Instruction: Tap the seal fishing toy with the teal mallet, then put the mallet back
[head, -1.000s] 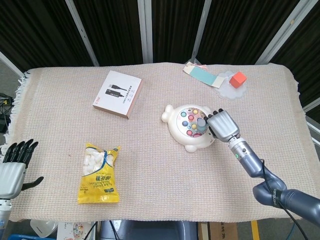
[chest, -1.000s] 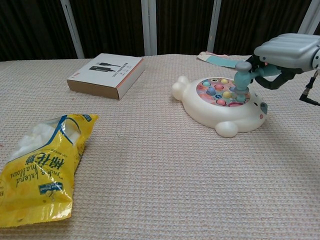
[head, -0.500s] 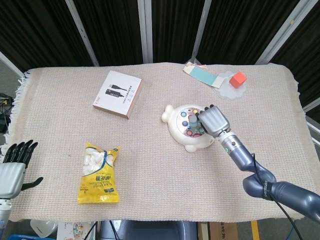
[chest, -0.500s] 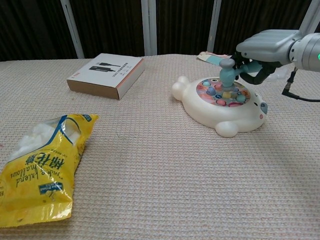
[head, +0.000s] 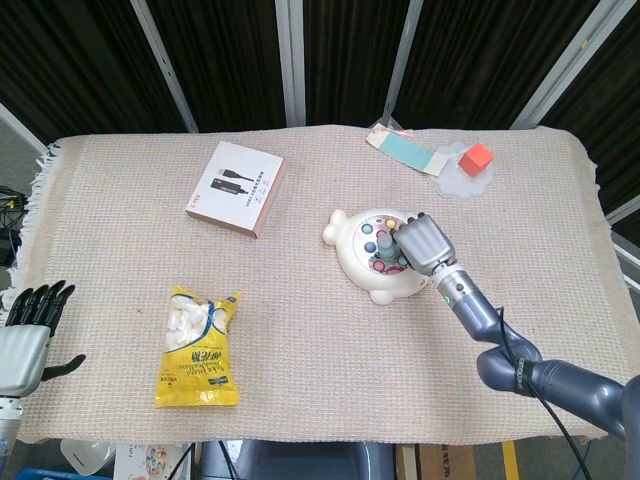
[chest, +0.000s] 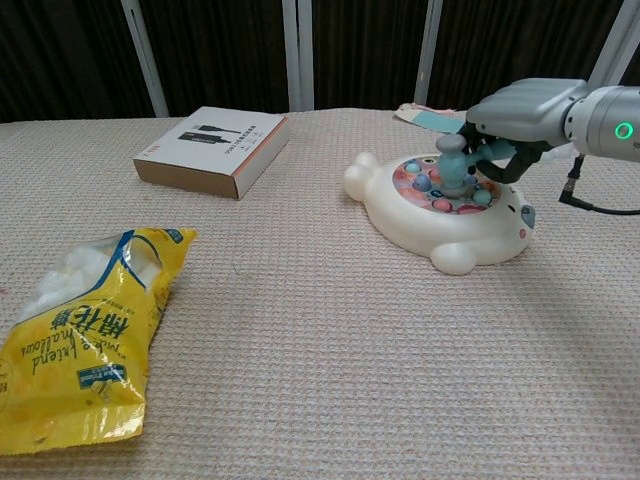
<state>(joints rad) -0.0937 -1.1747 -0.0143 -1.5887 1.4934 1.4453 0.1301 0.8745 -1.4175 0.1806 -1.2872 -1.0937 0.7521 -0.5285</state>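
The white seal fishing toy (head: 352, 250) (chest: 425, 228) lies right of the table's middle, its round top set with coloured fish. My right hand (head: 424, 243) (chest: 518, 108) hovers over that top and grips the teal mallet (chest: 456, 158). The mallet's head (head: 386, 245) stands down on the coloured fish disc. Most of the handle is hidden inside the fingers. My left hand (head: 26, 330) hovers at the table's near left edge, fingers apart and holding nothing.
A white cable box (head: 236, 187) (chest: 213, 149) lies at the back left. A yellow marshmallow bag (head: 199, 345) (chest: 79, 334) lies front left. At the back right are a teal card (head: 408, 150) and an orange block (head: 478, 158) on a clear dish.
My right hand has swung left across the toy and lowered. The mallet head went from the toy's right side to the disc's middle and now touches it. The left hand is unmoved.
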